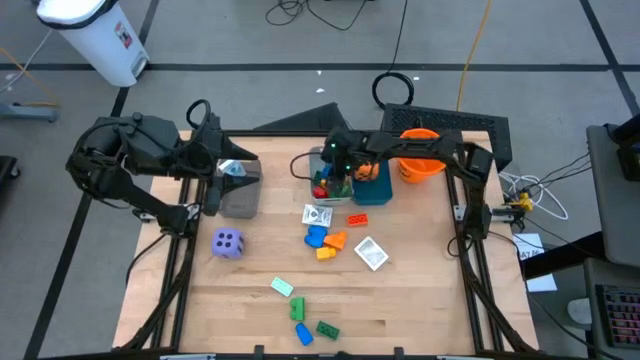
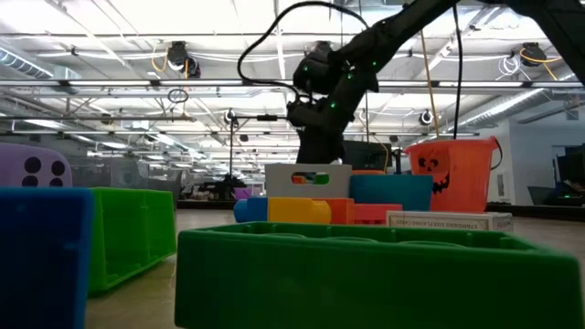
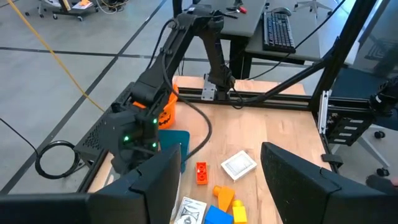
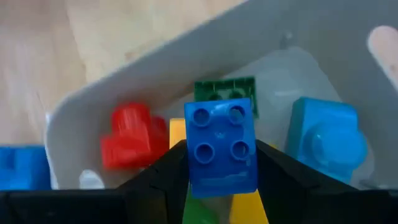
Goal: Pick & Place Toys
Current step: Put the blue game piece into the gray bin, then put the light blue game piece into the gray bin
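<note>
My right gripper (image 1: pixel 335 172) reaches from the table's right over a pale bin (image 1: pixel 322 160) at the far middle and is shut on a blue four-stud brick (image 4: pixel 221 146). Red (image 4: pixel 127 143), green (image 4: pixel 224 90), yellow (image 4: pixel 177 130) and light blue (image 4: pixel 326 134) bricks lie in that bin below it. My left gripper (image 3: pixel 219 155) waits open and holds nothing, high over a grey bin (image 1: pixel 240 192) at the far left. More toys lie loose on the table: a purple die (image 1: pixel 228 242), two white packets (image 1: pixel 317 214) (image 1: pixel 371 252), and blue (image 1: pixel 316 237), orange (image 1: pixel 333 243) and red (image 1: pixel 357 220) bricks. My right gripper pinches the blue brick by two opposite side walls (image 4: pixel 189 155) between its two fingers (image 4: pixel 158 171). The fingers slant down from the table's right. The studded top faces the wrist camera. The brick hangs over the bricks in the pale bin; whether it touches them I cannot tell.
A teal bin (image 1: pixel 372 186) stands right of the pale bin, with an orange bucket (image 1: pixel 420 160) beyond it. Green (image 1: pixel 327 328), blue (image 1: pixel 304 335) and pale green (image 1: pixel 282 287) bricks lie near the table's front edge. Bare wood shows at the front left and right.
</note>
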`<state>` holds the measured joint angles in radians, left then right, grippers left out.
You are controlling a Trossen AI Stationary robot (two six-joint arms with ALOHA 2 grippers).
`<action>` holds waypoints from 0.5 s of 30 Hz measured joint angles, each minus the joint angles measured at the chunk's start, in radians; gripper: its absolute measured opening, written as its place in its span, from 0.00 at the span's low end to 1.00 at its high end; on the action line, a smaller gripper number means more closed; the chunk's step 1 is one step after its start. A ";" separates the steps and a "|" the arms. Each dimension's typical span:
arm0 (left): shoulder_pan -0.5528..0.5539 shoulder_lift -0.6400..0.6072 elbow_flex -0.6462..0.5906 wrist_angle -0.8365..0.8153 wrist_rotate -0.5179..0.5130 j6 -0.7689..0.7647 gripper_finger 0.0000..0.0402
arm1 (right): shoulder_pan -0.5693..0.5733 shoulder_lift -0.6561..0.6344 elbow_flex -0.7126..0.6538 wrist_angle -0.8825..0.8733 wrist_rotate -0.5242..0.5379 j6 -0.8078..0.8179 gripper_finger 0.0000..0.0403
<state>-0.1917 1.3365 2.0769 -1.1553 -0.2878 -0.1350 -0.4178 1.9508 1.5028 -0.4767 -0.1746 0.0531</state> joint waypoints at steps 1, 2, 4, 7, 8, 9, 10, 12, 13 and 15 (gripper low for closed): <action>0.000 0.000 0.000 0.000 0.000 0.000 0.58 | 0.000 0.004 0.001 0.003 0.013 0.015 0.37; 0.000 0.000 0.000 0.000 0.000 0.000 0.58 | -0.003 0.006 0.002 0.003 0.017 0.027 0.37; 0.000 0.000 0.000 0.000 0.000 0.000 0.58 | -0.008 0.007 0.002 0.013 0.013 0.050 0.39; 0.000 0.000 0.000 0.000 0.000 0.000 0.58 | -0.016 -0.007 -0.002 0.037 0.016 0.081 0.42; 0.000 0.000 0.000 0.000 0.000 0.000 0.58 | -0.019 -0.014 -0.002 0.057 0.015 0.093 0.44; 0.000 0.000 0.000 0.000 0.000 0.000 0.58 | -0.022 -0.024 -0.002 0.080 0.013 0.106 0.45; 0.000 0.000 0.000 0.000 0.000 0.000 0.58 | -0.027 -0.037 0.000 0.089 0.013 0.120 0.46; 0.000 0.000 0.000 0.000 0.000 0.000 0.58 | -0.035 -0.059 0.000 0.091 0.011 0.143 0.48; 0.000 0.000 0.000 0.000 0.000 0.000 0.58 | -0.038 -0.067 0.000 0.102 0.001 0.147 0.49; 0.000 0.000 0.000 0.000 0.000 0.000 0.58 | -0.044 -0.091 0.000 0.097 -0.013 0.151 0.51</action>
<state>-0.1921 1.3362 2.0769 -1.1557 -0.2874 -0.1349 -0.4618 1.8600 1.5023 -0.3793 -0.1879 0.2039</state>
